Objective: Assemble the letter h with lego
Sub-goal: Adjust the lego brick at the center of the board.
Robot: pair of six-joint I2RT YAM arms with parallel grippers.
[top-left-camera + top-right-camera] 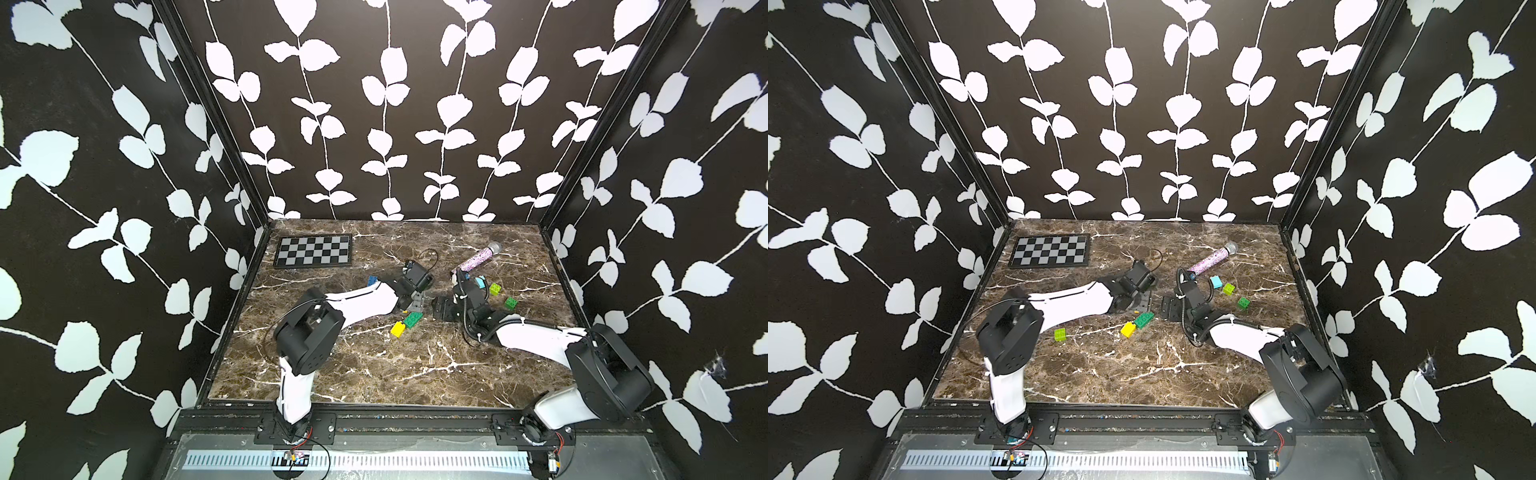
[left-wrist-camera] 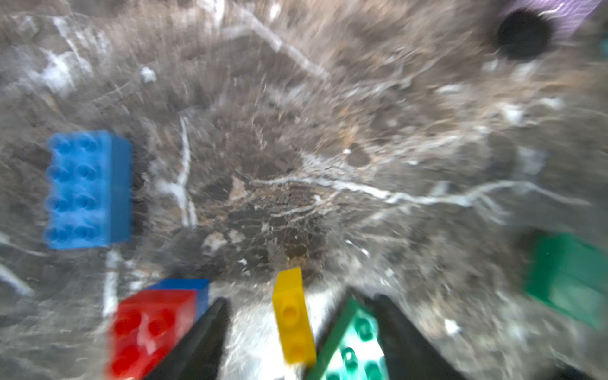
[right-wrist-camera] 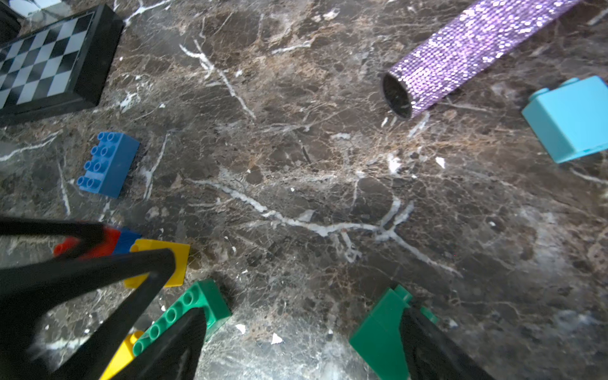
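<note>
the yellow brick point(image 2: 292, 316) stands between the spread fingers of the left gripper point(image 2: 301, 297), clear of both, beside the red brick point(image 2: 148, 322) at the middle of the table point(image 3: 296, 164); placing it looks like the step in hand. the right gripper point(image 3: 304, 311) gapes empty by the green bricks point(image 3: 210, 299). no h shows yet, so the next move calls for a straight lift clear, then closing the right gripper on a green brick.

White-shelled arms point(image 1: 361, 300), black joint housings point(image 1: 309, 332), black corrugated cable point(image 1: 464, 316), white zip ties point(image 1: 513, 319)
</note>
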